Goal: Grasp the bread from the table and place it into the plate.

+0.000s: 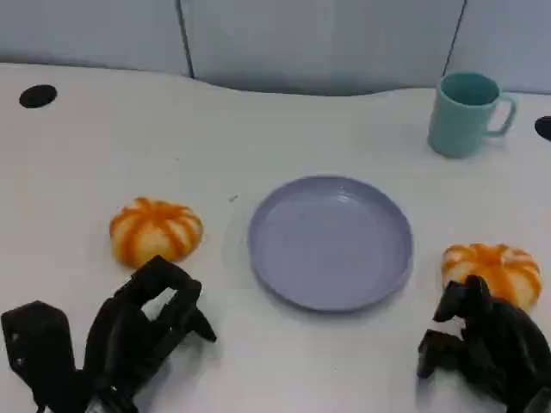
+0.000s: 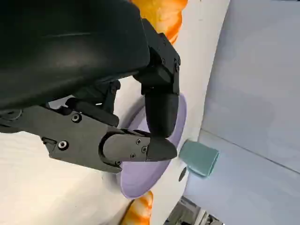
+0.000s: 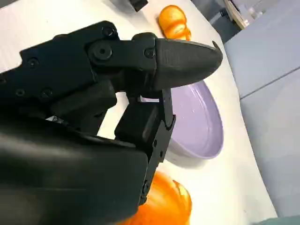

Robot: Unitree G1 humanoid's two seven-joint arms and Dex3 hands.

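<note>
Teal mug (image 1: 465,113) upright at white table's (image 1: 86,163) far right, black holes (image 1: 38,95) near edges

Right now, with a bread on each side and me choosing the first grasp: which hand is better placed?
Probably the right hand: it sits right against its bread. The left hand is short of the other bread.

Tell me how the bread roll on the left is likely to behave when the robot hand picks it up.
The left bread roll looks domed and flat-bottomed, so it probably won't roll. Its glossy striped surface hints it could be slippery. Being bread-like, it is likely light and may squash. The left robot hand isn't touching it yet.
</note>
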